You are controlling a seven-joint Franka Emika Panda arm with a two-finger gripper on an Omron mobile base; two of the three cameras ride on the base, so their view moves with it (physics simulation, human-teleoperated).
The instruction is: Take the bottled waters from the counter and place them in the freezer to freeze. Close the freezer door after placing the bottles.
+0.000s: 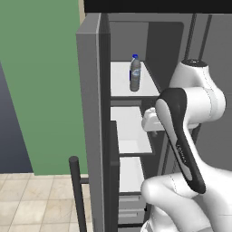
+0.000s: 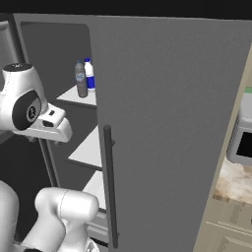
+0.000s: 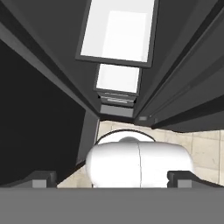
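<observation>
- Left base view: the grey bottle (image 1: 135, 74) is standing upright on the top white shelf (image 1: 121, 81) of the open freezer (image 1: 149, 41), with the blue cap of the second bottle peeking out behind it. The freezer door (image 1: 93, 127) is standing open, edge-on.
- Right base view: both bottles are standing side by side on that shelf, the white bottle (image 2: 89, 75) just beside the grey one.
- Hand view: the gripper (image 3: 111, 178) is pointing down along the shelves toward the floor; its jaws are spread wide and holding nothing.
</observation>
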